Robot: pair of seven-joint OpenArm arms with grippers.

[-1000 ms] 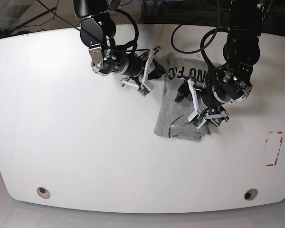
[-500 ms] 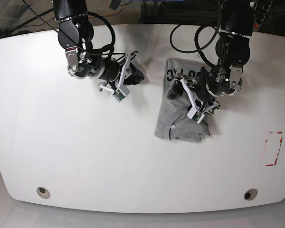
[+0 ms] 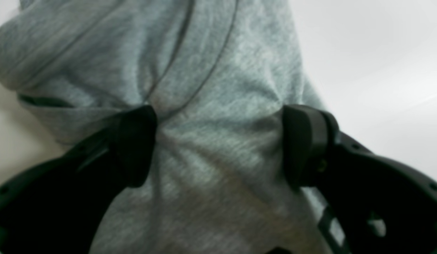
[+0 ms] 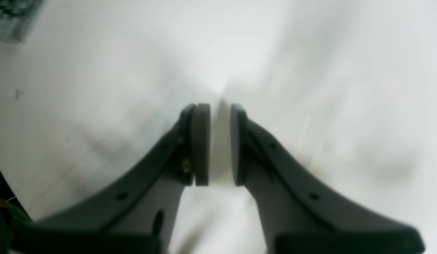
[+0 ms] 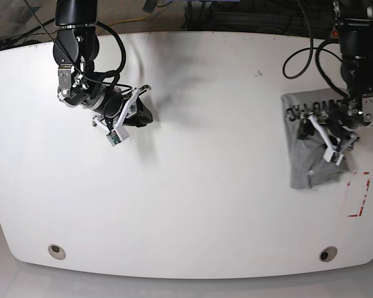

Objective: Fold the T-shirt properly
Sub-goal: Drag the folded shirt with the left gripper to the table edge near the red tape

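The light grey T-shirt (image 5: 301,167) lies folded into a small packet at the right of the white table (image 5: 193,205), dark lettering showing at its far end. My left gripper (image 5: 326,139) rests on top of it. In the left wrist view its black fingers (image 3: 134,141) stand wide apart with the T-shirt (image 3: 211,70) bunched between them; the left gripper (image 3: 218,144) presses into the cloth. My right gripper (image 5: 143,115) is far off at the table's left, and in the right wrist view the right gripper (image 4: 220,141) is almost closed over bare table, holding nothing.
A red tape rectangle (image 5: 359,194) is marked on the table just right of the shirt's near end. Two round holes (image 5: 57,251) (image 5: 327,254) sit near the front edge. Cables hang behind the table's far edge.
The T-shirt has slid from the table's middle to the right, with my left gripper on it. My right arm has swung left, away from the shirt.
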